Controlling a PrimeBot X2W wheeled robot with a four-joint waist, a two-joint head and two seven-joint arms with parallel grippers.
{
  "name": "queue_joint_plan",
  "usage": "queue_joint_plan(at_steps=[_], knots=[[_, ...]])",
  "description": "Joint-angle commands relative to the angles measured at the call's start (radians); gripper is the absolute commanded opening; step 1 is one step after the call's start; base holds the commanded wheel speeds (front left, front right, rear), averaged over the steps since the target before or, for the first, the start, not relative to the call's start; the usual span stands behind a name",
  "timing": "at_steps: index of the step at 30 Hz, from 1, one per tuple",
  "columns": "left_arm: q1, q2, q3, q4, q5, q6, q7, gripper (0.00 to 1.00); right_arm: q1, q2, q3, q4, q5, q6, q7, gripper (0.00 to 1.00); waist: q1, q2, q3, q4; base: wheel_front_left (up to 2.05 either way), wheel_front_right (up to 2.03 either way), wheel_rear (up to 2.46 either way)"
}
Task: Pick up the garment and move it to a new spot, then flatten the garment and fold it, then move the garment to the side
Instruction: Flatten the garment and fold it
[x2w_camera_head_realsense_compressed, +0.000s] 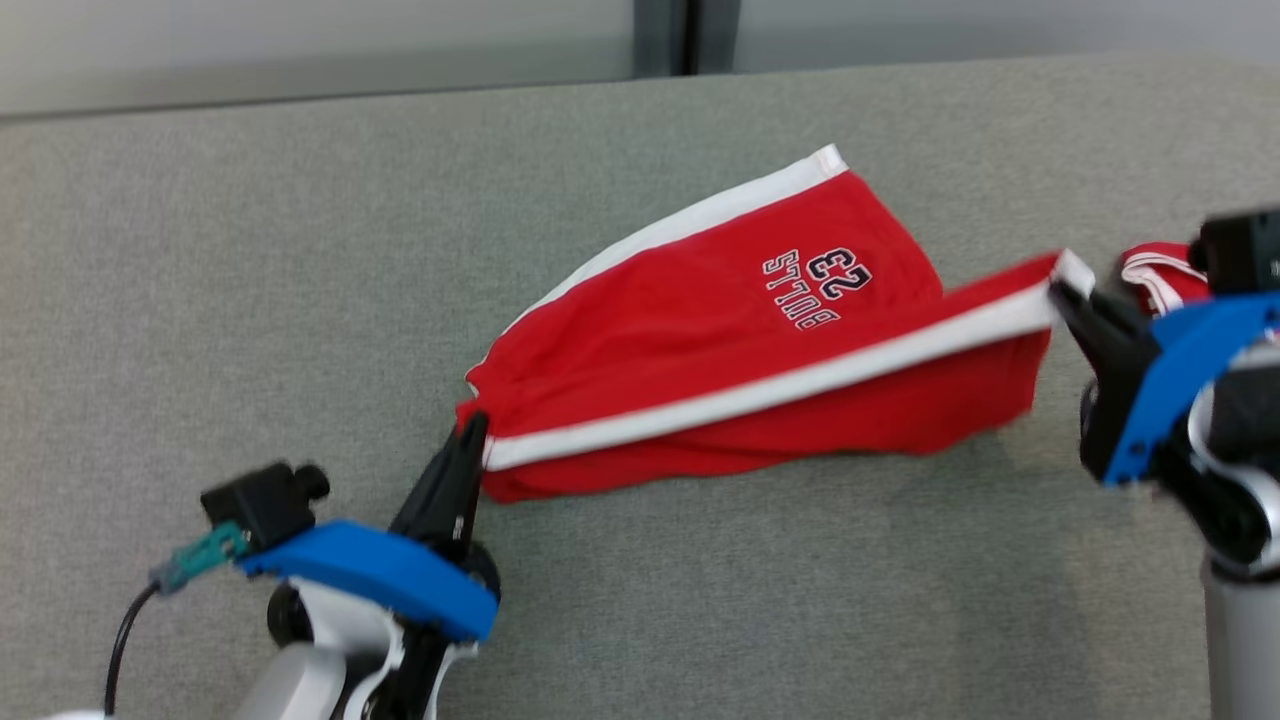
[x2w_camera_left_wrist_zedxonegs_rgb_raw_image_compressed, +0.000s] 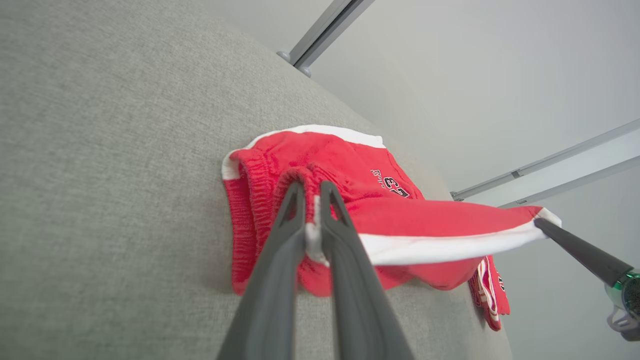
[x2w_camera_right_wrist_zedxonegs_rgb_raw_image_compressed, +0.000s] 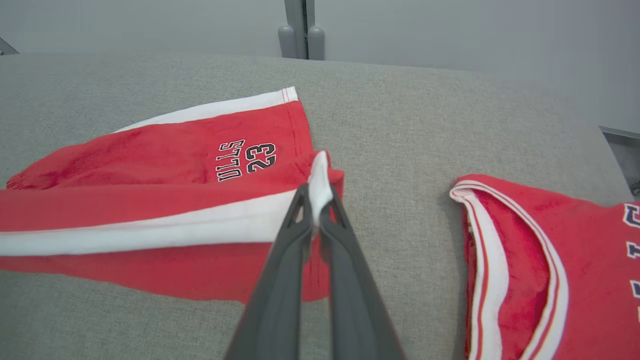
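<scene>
The shorts (x2w_camera_head_realsense_compressed: 720, 330) lie across the middle of the tabletop (x2w_camera_head_realsense_compressed: 300, 250), waist end toward the near left and leg ends toward the right. The left fingers (x2w_camera_head_realsense_compressed: 452, 490), at the near left, pinch the waist corner, and the right fingers (x2w_camera_head_realsense_compressed: 1095, 330), at the right, pinch a leg-hem corner raised off the tabletop, so one fold stretches between them in front of the part lying flat. A jersey (x2w_camera_head_realsense_compressed: 1150, 272) lies on the tabletop to the right of the shorts, apart from them and behind the right fingers.
</scene>
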Motion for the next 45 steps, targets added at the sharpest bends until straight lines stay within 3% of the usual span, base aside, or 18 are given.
queue_joint_plan(at_steps=[1,9,16,17,18,19,20,26,33,41,45], knots=[[-0.046,-0.01,0.011,0.023,0.0,0.003,-0.006,0.0,-0.057,-0.013,0.011,0.037,0.004,0.0,-0.012,0.0,-0.0002,0.0,0.034,0.027,0.0,0.0,0.0],[-0.258,-0.095,0.022,0.19,-0.004,-0.01,-0.018,0.0,-0.352,-0.064,0.101,0.311,0.021,0.0,-0.096,0.0,-0.0002,0.0,0.142,0.085,0.0,0.0,0.0],[-0.345,-0.143,0.012,0.302,-0.004,-0.033,-0.03,0.0,-0.495,-0.075,0.146,0.507,0.03,0.0,-0.193,0.0,-0.0002,0.0,0.189,0.119,0.0,0.0,0.0],[-0.35,-0.148,0.007,0.313,-0.008,-0.043,-0.026,0.0,-0.509,-0.076,0.151,0.532,0.032,0.0,-0.207,0.26,-0.0002,0.0,0.191,0.123,0.0,0.0,0.0],[-0.352,-0.151,0.004,0.323,-0.013,-0.05,-0.023,0.16,-0.517,-0.076,0.156,0.555,0.032,0.0,-0.219,0.8,-0.0002,0.0,0.192,0.125,0.0,0.0,0.0],[-0.354,-0.153,0.0,0.332,-0.016,-0.057,-0.023,0.69,-0.527,-0.076,0.158,0.576,0.032,0.0,-0.235,1.0,-0.0002,0.0,0.191,0.127,0.0,0.0,0.0],[-0.354,-0.157,0.0,0.341,-0.019,-0.064,-0.029,1.0,-0.536,-0.076,0.156,0.595,0.033,0.0,-0.254,1.0,-0.0002,0.0,0.189,0.13,0.0,0.0,0.0],[-0.341,-0.16,0.008,0.364,-0.018,-0.107,-0.076,1.0,-0.544,-0.079,0.157,0.691,0.047,0.0,-0.341,1.0,-0.0002,0.0,0.152,0.133,0.0,0.0,0.0],[-0.3,-0.105,0.026,0.368,0.062,-0.153,-0.226,1.0,-0.479,-0.102,0.165,0.743,0.086,0.0,-0.381,1.0,-0.0002,0.0,0.081,0.128,0.0,0.0,0.0],[-0.311,-0.004,0.014,0.41,0.314,-0.147,-0.31,1.0,-0.415,-0.108,0.15,0.776,0.119,0.0,-0.372,1.0,-0.0002,0.0,0.056,0.125,0.0,0.0,0.0],[-0.324,-0.001,0.047,0.396,0.412,-0.136,-0.313,1.0,-0.427,-0.095,0.143,0.788,0.123,0.0,-0.37,1.0,-0.0002,0.0,0.081,0.128,0.0,0.0,0.0]])
